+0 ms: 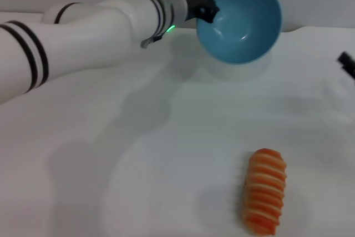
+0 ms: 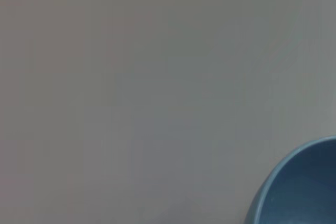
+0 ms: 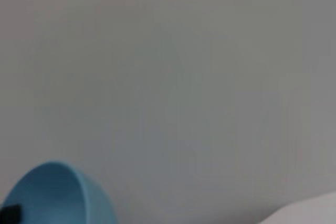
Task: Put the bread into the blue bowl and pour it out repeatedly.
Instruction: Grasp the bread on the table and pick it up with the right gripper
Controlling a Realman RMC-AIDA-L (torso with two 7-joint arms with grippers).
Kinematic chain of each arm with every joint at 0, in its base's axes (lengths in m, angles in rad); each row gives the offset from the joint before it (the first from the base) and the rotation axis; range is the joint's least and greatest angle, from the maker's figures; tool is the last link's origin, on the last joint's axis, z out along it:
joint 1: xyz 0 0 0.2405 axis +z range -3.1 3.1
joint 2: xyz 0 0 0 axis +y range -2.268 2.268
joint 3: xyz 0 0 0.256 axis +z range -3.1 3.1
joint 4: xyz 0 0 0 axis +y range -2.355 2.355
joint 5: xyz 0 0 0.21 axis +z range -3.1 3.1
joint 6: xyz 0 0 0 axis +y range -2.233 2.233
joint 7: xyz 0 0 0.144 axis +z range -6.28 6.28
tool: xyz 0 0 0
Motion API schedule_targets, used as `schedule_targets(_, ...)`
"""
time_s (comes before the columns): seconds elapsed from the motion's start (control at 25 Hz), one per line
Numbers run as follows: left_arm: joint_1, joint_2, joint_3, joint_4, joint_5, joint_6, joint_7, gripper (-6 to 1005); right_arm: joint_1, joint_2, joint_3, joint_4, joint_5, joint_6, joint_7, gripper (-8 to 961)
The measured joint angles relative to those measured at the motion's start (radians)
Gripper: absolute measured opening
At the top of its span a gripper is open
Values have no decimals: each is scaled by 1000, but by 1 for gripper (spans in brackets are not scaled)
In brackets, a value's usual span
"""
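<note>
My left gripper (image 1: 206, 10) pinches the rim of the blue bowl (image 1: 242, 20) w/ jaws clamped on it — bowl is lifted off the white tabletop (image 1: 166, 154), tipped on its side, opening facing me, nothing inside. The bread (image 1: 264, 191) lies on the tabletop well apart from it, nearer me, orange-and-cream striped face up. Right gripper (image 1: 347, 63) barely shows at the edge — can't tell its jaws.
</note>
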State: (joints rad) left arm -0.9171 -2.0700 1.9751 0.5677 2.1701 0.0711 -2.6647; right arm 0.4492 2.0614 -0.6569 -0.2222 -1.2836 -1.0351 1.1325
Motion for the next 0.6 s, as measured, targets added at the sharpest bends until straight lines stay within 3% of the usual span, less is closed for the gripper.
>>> schedule_targets(0.08,14,1,-17,0,-3,10,-23,-1,17,-5,-84,-25,-81,6,162,621)
schedule_targets(0.12,22,1,-25,0,-6,15,-31,-2,17,-5,-84,-25,-81,6,162,621)
schedule_targets(0.24,34,1,-32,0,-12,25,-34,-2,53,-7,-129,-60,-266,35,413,621)
schedule_targets(0.32,41,0,-30,0,-21,33,-34,-2,69,-9,-136,-116,-475,44,690,620)
schedule_targets(0.36,41,0,-30,0,-21,33,-34,-2,69,-9,-136,-116,-475,44,690,620)
schedule_targets(0.6,50,0,-33,1,-36,41,-34,-1,75,-12,-136,-223,-752,-124,995,619)
